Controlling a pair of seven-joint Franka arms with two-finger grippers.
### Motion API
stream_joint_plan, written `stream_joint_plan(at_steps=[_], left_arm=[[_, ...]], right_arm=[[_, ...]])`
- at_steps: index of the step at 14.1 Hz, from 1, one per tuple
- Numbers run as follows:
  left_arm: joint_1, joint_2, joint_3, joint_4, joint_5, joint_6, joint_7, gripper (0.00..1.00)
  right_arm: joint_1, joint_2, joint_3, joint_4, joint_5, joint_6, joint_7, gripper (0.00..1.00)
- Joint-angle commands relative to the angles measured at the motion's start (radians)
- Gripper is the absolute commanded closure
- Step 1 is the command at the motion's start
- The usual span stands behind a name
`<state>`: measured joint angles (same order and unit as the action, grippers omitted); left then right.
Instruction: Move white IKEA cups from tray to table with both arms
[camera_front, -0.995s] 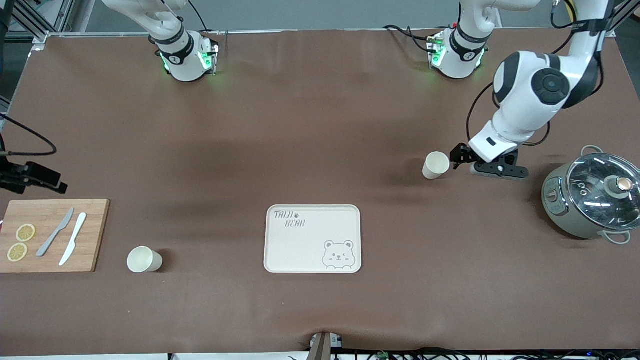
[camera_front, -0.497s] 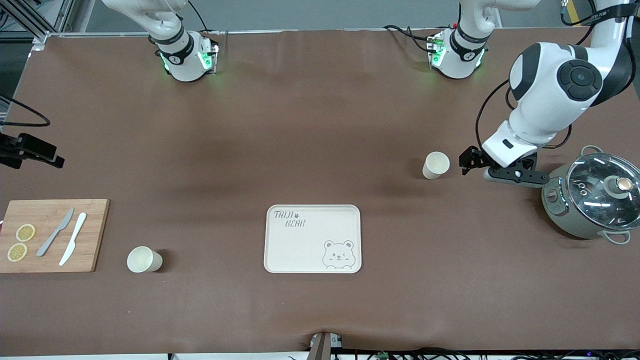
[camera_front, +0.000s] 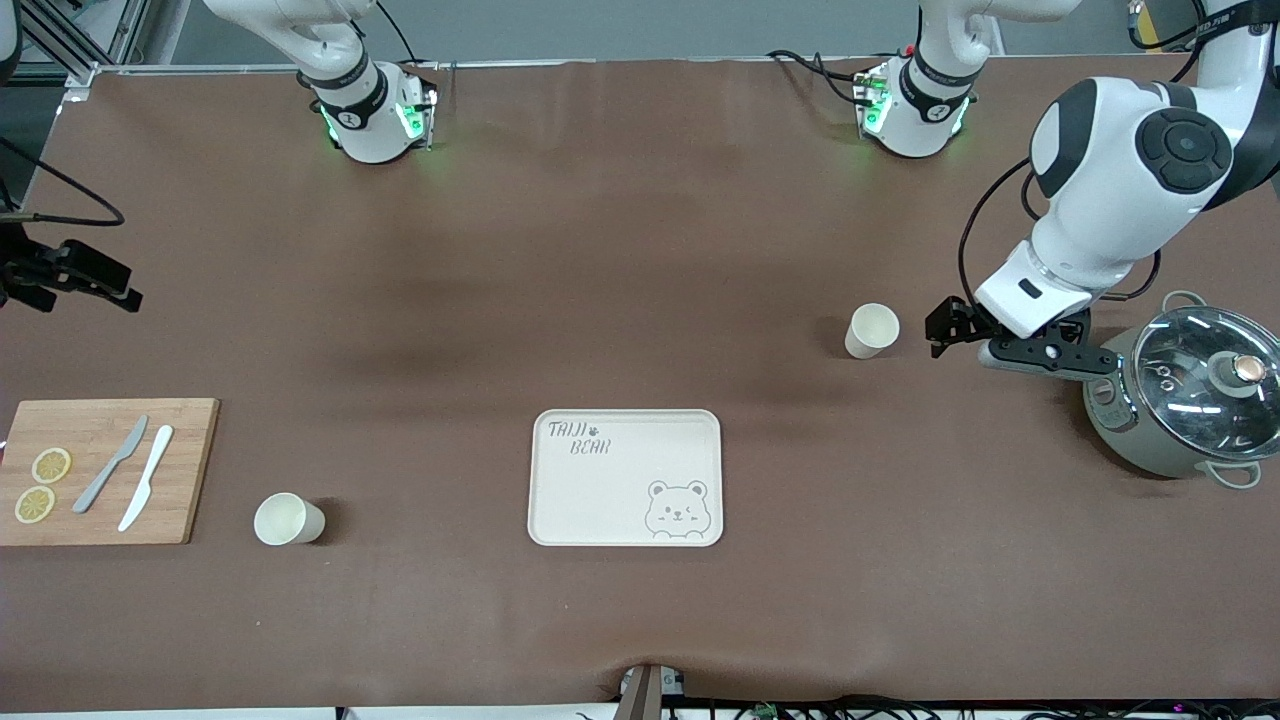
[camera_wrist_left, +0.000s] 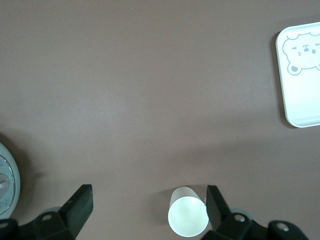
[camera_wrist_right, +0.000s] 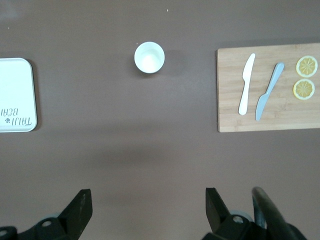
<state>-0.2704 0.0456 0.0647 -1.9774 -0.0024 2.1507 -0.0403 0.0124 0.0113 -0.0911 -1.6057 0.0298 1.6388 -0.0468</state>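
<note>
One white cup (camera_front: 872, 330) stands upright toward the left arm's end of the table. My left gripper (camera_front: 945, 325) hangs open high above the table, off to the pot's side of it. In the left wrist view this cup (camera_wrist_left: 187, 217) shows within the open span of the left gripper (camera_wrist_left: 150, 205), close to one finger (camera_wrist_left: 216, 202), ungripped. The second white cup (camera_front: 288, 519) stands beside the cutting board, nearer the front camera. My right gripper (camera_wrist_right: 147, 210) is open and empty, high over bare table, with that cup (camera_wrist_right: 149, 57) far off in its view.
A cream bear tray (camera_front: 625, 478) lies mid-table with nothing on it. A grey pot with a glass lid (camera_front: 1190, 400) stands close to the left arm's hand. A wooden cutting board (camera_front: 105, 470) holds two knives and lemon slices.
The left gripper has drawn back from the cup toward the pot, widening the gap. The right arm's hand at the view's edge has risen toward the robots' side. Cups have not moved.
</note>
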Motion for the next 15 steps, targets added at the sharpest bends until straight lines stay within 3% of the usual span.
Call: stream_joint_plan(at_steps=[1, 7, 12, 15], left_arm=[[-0.001, 0.013, -0.005, 0.026, -0.014, -0.028, -0.003, 0.0], [0.007, 0.007, -0.005, 0.077, -0.017, -0.031, 0.0, 0.0], [-0.004, 0.005, -0.009, 0.29, -0.024, -0.355, 0.003, 0.0], [-0.001, 0.0, -0.022, 0.395, -0.024, -0.458, 0.002, 0.0]], right_arm=[[0.023, -0.039, 0.001, -0.036, -0.024, 0.004, 0.031, 0.0], [0.026, -0.03, 0.001, 0.0, -0.018, -0.005, 0.051, 0.0], [0.029, -0.031, 0.002, 0.017, -0.021, -0.008, 0.048, 0.0], [0.029, -0.031, 0.002, 0.015, -0.021, -0.005, 0.044, 0.0]])
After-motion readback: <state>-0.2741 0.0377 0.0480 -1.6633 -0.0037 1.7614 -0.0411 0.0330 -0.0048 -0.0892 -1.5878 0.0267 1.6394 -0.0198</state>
